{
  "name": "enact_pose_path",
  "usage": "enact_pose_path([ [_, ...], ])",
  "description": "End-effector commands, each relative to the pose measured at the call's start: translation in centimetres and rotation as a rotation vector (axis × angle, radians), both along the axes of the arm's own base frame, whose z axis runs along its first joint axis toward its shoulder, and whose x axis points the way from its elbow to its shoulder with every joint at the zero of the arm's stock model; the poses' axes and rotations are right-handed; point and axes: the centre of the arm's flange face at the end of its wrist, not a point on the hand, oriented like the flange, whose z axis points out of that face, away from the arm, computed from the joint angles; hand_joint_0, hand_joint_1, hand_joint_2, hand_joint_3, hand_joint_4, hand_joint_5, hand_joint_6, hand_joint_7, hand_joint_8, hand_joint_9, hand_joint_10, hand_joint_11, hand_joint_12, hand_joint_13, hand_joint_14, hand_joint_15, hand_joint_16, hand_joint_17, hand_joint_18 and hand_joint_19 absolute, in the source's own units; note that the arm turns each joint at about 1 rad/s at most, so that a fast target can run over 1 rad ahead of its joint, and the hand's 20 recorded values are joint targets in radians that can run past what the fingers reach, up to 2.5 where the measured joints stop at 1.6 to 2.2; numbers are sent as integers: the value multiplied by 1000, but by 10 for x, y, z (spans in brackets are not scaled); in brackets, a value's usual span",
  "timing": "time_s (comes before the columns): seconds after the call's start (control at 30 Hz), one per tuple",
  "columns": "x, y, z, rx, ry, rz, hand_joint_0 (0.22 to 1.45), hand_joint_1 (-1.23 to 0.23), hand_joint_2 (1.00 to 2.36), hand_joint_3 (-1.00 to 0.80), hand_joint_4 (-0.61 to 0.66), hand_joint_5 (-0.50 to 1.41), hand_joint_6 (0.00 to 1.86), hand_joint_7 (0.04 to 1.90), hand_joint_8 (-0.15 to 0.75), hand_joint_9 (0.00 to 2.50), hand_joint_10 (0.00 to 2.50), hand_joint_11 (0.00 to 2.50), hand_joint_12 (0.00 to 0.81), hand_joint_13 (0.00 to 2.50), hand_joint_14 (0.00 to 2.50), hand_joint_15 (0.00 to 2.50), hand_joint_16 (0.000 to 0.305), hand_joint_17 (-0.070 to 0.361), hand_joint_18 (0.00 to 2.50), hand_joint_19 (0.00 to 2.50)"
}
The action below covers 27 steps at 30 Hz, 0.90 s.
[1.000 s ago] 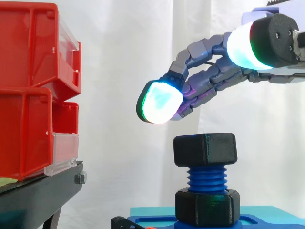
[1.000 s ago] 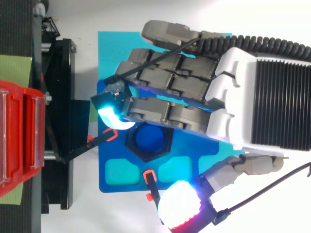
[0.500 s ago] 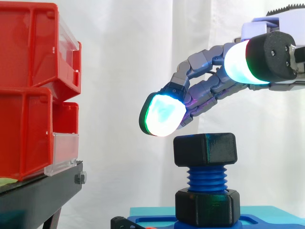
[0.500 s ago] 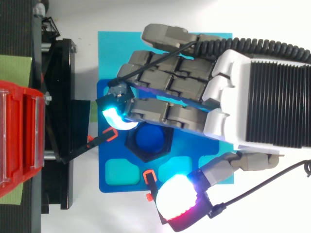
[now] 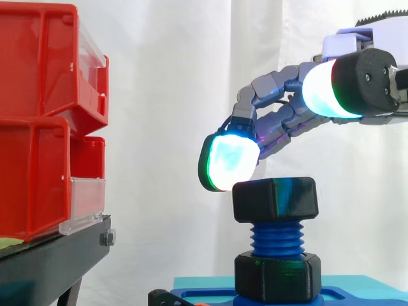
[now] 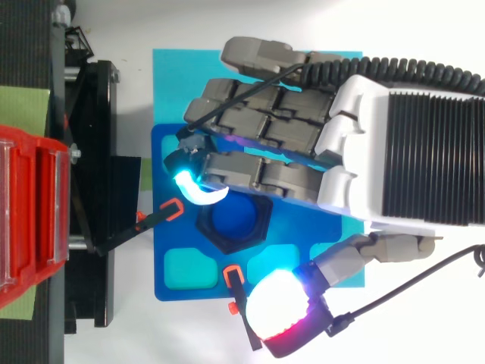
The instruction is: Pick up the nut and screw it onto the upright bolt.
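- The nut (image 5: 274,199) sits on top of the upright blue bolt (image 5: 276,238). A few threads are bare beneath it, and a second black nut (image 5: 276,275) sits at the bolt's foot on the blue base (image 6: 176,299).
- In the side view there is open air at the nut's 9 o'clock. It reaches as far as the red bins (image 5: 38,127) on the black stand (image 5: 51,261), which are well apart from the bolt, with the white curtain (image 5: 166,95) behind.
- In the top view the base's 9 o'clock edge lies close to the stand, so there is little room on that side.
- The hand (image 6: 394,152) comes in from 3 o'clock, with its back facing up in the top view, and hovers higher than the nut.
- Its fingers are loosely bent and slope toward 8 o'clock in the side view. The leading fingertip (image 5: 228,162) glows cyan-green at the nut's upper left corner (whether it is touching or just clear cannot be told).
- The thumb (image 6: 282,315) is spread wide, at the nut's 5 o'clock in the top view and well apart from it. The hand is splayed and holds nothing.
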Motion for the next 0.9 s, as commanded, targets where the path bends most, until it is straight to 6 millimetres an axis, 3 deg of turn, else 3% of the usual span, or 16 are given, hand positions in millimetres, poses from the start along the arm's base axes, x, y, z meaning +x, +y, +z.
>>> enact_pose_path([
  [0.0, -2, -4, -2, -4, 15, -5, 471, -171, 1000, -500, 220, -150, 502, 1018, 251, 484, 0, 0, 305, 532, 0, 0, 37, 82, 246, 8],
  [0.47, -6, -28, -4, -30, 50, 8, 486, -194, 1000, -500, 211, -122, 500, 1228, 253, 520, 0, 0, 297, 569, 0, 0, 34, 78, 291, 20],
  [0.87, -4, -38, 15, -71, 73, 20, 493, -206, 1000, -500, 201, -131, 610, 1128, 264, 563, 0, 0, 284, 609, 0, 0, 33, 75, 335, 39],
])
